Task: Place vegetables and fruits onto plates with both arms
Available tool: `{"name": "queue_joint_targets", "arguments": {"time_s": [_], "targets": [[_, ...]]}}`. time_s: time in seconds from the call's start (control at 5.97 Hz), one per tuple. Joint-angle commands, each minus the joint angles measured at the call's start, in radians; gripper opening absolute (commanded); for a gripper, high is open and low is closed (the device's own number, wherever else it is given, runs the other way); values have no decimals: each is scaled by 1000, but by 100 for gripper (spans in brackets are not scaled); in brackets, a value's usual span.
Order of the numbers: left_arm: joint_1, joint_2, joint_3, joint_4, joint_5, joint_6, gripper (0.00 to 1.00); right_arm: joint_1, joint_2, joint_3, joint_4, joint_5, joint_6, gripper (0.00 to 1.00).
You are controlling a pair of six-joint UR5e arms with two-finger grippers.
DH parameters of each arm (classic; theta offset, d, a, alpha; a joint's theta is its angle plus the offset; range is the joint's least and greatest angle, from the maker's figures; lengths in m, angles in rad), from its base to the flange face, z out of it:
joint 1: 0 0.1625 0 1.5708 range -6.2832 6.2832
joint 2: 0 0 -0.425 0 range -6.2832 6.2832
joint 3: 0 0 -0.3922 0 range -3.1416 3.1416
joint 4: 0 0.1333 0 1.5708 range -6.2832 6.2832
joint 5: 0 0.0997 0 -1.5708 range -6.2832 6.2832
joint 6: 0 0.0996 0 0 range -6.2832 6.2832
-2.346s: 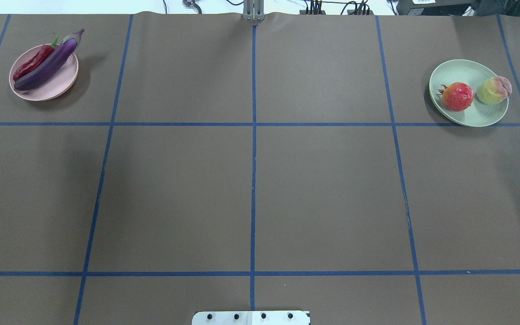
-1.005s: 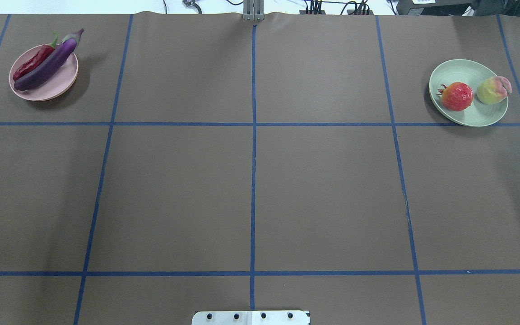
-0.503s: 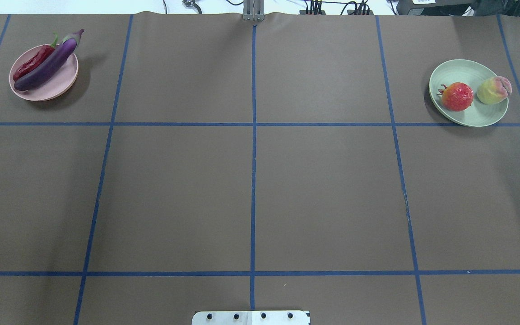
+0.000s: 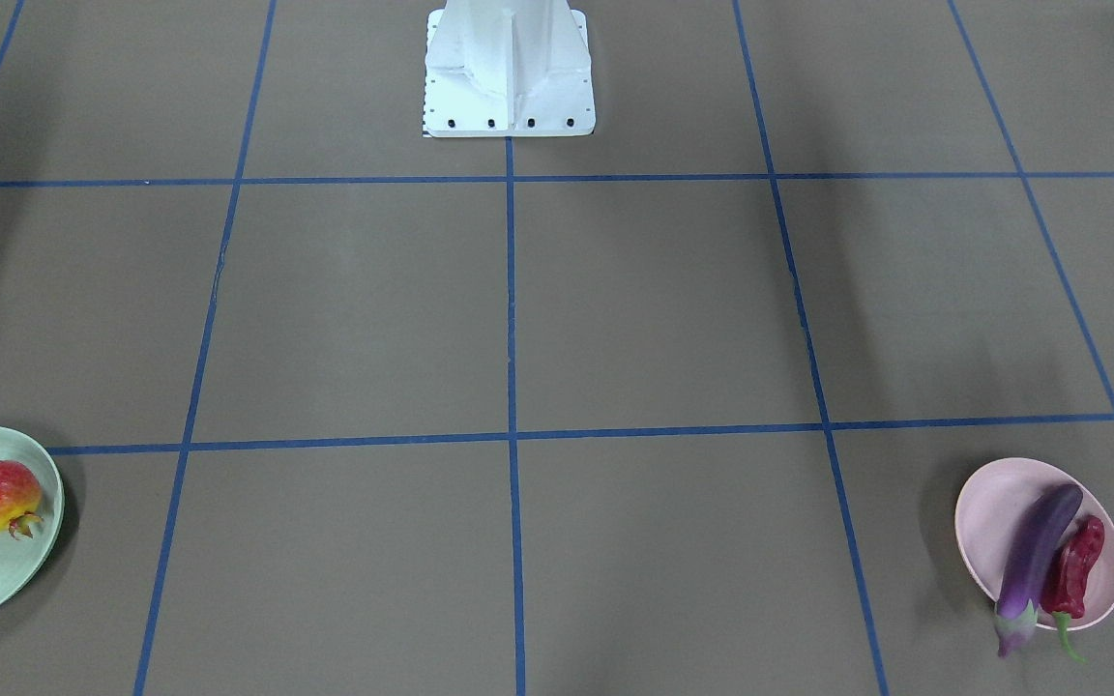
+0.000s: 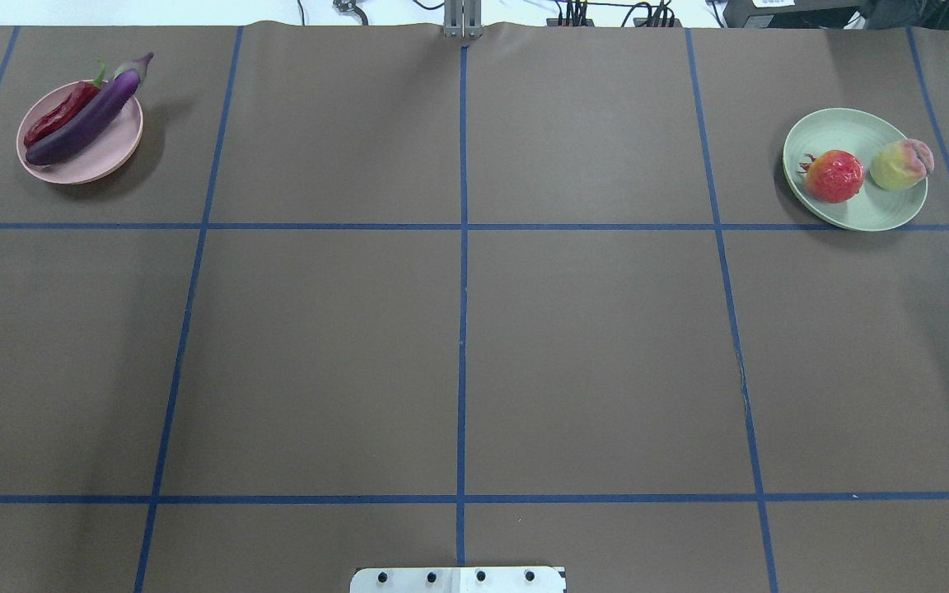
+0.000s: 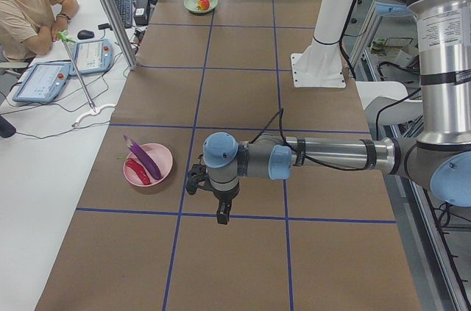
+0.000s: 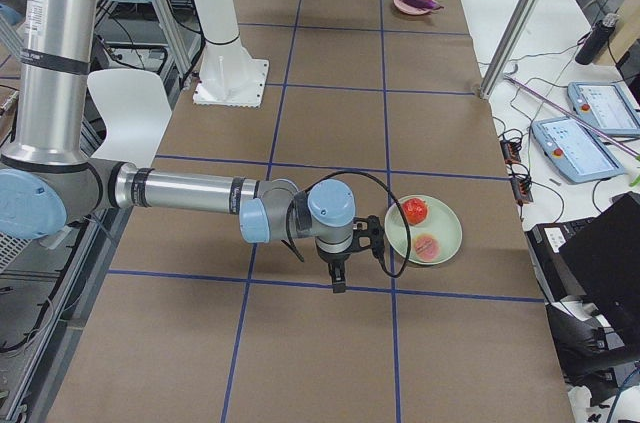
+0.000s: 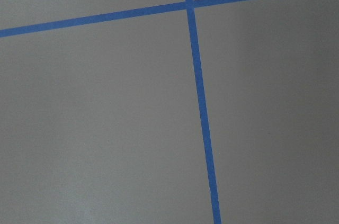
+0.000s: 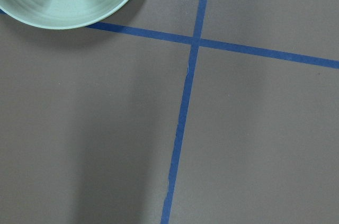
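Note:
The purple eggplant [image 5: 87, 119] and the red chili [image 5: 58, 115] lie side by side on the pink plate [image 5: 104, 152], at the table's far left. On the green plate [image 5: 853, 132] at the far right rest the red-and-yellow pomegranate [image 5: 834, 175] and the peach [image 5: 900, 164]. My left gripper [image 6: 222, 215] shows only in the exterior left view, hanging over bare table beside the pink plate [image 6: 158, 156]. The right gripper [image 7: 338, 283] shows in the exterior right view, pointing down just short of the green plate [image 7: 445, 228]. I cannot tell whether either is open or shut.
The white pedestal base [image 4: 509, 77] stands at the robot's edge of the table. Blue tape lines cross the brown table cover. A seated person [image 6: 26, 2] and tablets [image 6: 44, 79] are at a side table, and a slanted metal pole [image 6: 110, 9] stands by it.
A small dark shape at the overhead view's left edge 2.3 s ago is gone. Plates, vegetables and fruits have not moved.

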Motion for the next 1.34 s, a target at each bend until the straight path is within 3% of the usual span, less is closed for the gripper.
{"name": "queue_joint_targets", "arguments": {"time_s": [0.0,1.17], "targets": [[-1,0,-5,-2,1,2,100,0,-1,-4,0,-4,1,100],[4,-1,37,-3,1,0,100,-2,0,4,0,9,1,100]]}}
